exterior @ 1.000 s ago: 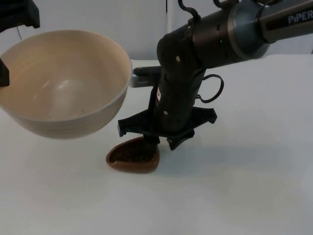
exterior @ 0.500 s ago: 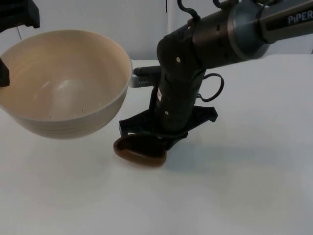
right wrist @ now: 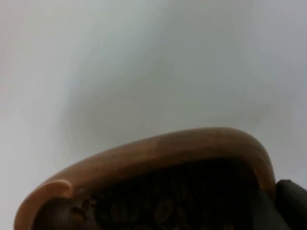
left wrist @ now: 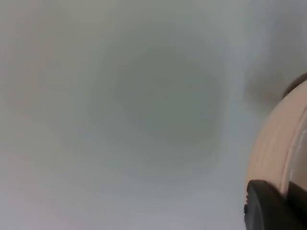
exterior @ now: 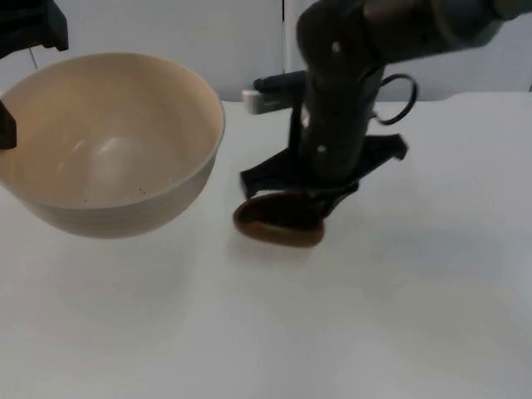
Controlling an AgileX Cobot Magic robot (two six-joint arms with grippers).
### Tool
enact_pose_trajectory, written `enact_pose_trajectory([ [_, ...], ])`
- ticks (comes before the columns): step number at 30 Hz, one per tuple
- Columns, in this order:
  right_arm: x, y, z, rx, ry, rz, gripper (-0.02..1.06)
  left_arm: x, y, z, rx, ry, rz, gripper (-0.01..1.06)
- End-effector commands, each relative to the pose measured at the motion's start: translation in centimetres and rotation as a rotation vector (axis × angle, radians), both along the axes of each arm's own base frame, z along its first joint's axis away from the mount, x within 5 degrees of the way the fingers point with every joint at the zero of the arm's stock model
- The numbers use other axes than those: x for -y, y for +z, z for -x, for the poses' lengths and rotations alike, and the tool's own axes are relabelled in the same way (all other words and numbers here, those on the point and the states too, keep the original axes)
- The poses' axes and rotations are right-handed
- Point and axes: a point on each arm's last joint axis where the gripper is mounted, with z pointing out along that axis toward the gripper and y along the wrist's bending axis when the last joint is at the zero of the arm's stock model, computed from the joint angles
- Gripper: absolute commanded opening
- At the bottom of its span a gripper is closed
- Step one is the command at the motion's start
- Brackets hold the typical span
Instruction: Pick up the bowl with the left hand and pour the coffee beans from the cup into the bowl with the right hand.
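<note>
White table top (exterior: 416,316) beneath the right gripper (exterior: 283,214) and stretching away on every side of it, plain and matte. Soft grey shadow (exterior: 274,249) on that surface directly under the same gripper. Seen from the left wrist, a broad dim shadow (left wrist: 158,96) on the table beyond the left gripper (exterior: 7,125). Grey partition wall (exterior: 166,29) behind both grippers, at the table's far edge. Dark vertical seam (exterior: 283,33) in the wall, behind the right gripper.

Cream bowl (exterior: 108,150) held aloft at left, right hand (exterior: 293,202) gripping brown cup (exterior: 277,220) — above white table (exterior: 416,316)
</note>
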Motion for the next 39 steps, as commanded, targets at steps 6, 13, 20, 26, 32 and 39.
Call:
enact_pose_trajectory([
  [6,3.4,4.7,-1.4,0.036,0.009,0.027,0.0,0.5,-1.1,-0.4,-0.024,-0.015,0.023,0.0],
  [13,5.4,9.4,-1.2,0.113,0.049,0.06,0.0,1.5,-2.8,-1.3,-0.053,-0.065,0.056,0.0],
  [20,6.5,14.2,0.3,0.174,0.104,0.047,0.0,2.1,-4.5,-2.3,-0.101,-0.059,0.049,0.0],
  [26,7.7,18.0,2.0,0.209,0.133,0.048,0.0,2.4,-5.2,-2.9,-0.115,-0.055,0.056,0.0],
  [32,8.0,20.8,3.5,0.204,0.194,0.044,0.0,2.5,-5.4,-3.0,-0.115,-0.054,0.059,0.0],
  [39,6.1,23.1,4.8,0.253,0.287,0.035,0.0,2.5,-5.4,-3.0,-0.115,-0.054,0.059,0.0],
])
